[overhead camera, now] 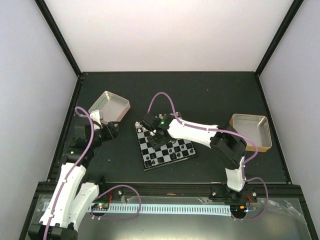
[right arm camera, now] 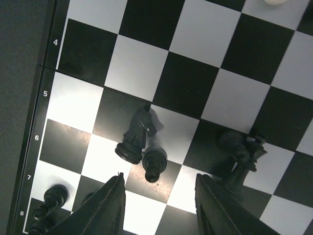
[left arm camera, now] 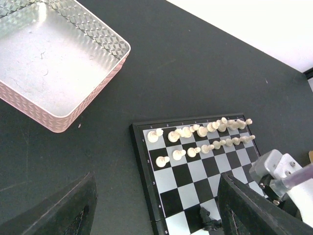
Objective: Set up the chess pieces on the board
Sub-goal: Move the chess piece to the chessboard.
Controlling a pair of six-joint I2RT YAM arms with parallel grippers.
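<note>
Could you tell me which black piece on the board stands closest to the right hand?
The small black pawn beside the knight: it stands just ahead of the right hand, while the other black pieces are farther off.

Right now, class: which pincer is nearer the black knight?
Right. The right pincer hangs over the black knight; the left pincer is off the board, beside the pink tray.

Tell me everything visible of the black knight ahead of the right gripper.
The black knight is a small glossy dark piece, plastic by its look: horse head on a round base. It lies unheld on its side on the board, near its numbered edge, base at the border of two squares. A black pawn sits close beside it; contact unclear. The right gripper, jaws apart, hovers near it.
</note>
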